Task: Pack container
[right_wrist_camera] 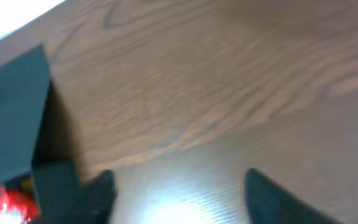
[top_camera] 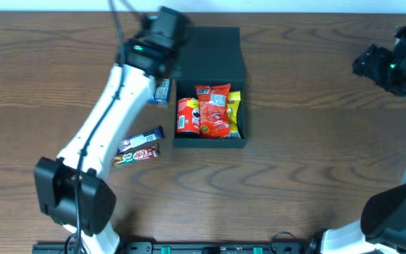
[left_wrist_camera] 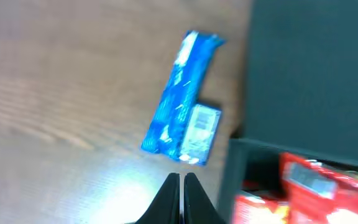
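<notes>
Dark brown wood-grain table (top_camera: 302, 141) is seen in all three views, with a bright glare on it in both wrist views. Near the middle of the far half the container (top_camera: 210, 141) is placed, a matte black box with its flap lid (top_camera: 217, 53) folded back on the far side. Inside it three snacks are packed side by side: a red can (top_camera: 187, 116) at the left, a red packet (top_camera: 214, 109) in the middle and a yellow packet (top_camera: 234, 113) against the right wall.

Just beside the container's left wall a blue packet (left_wrist_camera: 182, 102) is laid flat on the table, partly hidden in the overhead view by the left arm (top_camera: 111, 106). Further toward the front and to the left, a blue-and-white bar (top_camera: 143, 138) and a red-brown bar (top_camera: 136, 154) are laid next to each other, apart from the box.

The left gripper (left_wrist_camera: 181, 182) is held above the table by the container's left side, near the blue packet; its fingers are pressed together and nothing is caught between them. In its wrist view the lid and the red wrappers are seen at the right, blurred.

The right gripper (right_wrist_camera: 179, 186) is held over bare table near the far right corner, well apart from the container. Its fingers (right_wrist_camera: 101, 193) are spread, with only wood grain seen between them, and nothing is gripped. A black corner of the container is seen at the left edge of that view
</notes>
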`<action>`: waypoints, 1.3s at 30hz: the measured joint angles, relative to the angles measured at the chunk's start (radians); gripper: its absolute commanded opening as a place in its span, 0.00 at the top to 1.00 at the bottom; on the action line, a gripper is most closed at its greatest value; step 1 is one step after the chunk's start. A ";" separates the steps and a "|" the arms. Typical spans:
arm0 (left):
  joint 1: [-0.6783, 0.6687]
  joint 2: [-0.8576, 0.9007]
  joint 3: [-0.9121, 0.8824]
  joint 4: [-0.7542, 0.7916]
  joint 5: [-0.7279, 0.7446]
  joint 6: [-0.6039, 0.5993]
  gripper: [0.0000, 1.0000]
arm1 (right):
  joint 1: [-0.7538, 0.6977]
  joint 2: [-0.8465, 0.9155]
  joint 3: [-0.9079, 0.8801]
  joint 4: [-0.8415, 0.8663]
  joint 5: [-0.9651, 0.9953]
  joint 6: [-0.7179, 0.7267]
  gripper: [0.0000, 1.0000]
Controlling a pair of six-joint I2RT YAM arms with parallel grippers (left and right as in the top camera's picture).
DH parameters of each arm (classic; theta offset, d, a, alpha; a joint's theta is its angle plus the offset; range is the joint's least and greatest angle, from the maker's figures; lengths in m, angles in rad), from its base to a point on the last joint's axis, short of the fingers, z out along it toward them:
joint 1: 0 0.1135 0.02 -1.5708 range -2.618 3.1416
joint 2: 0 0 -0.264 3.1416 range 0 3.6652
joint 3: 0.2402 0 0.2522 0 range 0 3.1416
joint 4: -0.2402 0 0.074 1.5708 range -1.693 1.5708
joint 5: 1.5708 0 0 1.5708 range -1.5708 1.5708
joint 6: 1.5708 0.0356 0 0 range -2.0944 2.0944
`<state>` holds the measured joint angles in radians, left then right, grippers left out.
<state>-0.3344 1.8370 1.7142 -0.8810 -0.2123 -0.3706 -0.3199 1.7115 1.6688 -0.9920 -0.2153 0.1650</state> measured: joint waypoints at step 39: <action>0.128 0.146 -0.450 0.503 0.645 -0.027 0.94 | 0.426 0.189 -0.460 0.549 -0.304 0.135 0.99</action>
<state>-0.2066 1.9835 1.2640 -0.3779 0.4324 -0.3973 0.1059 1.9003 1.2083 -0.4427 -0.5198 0.3000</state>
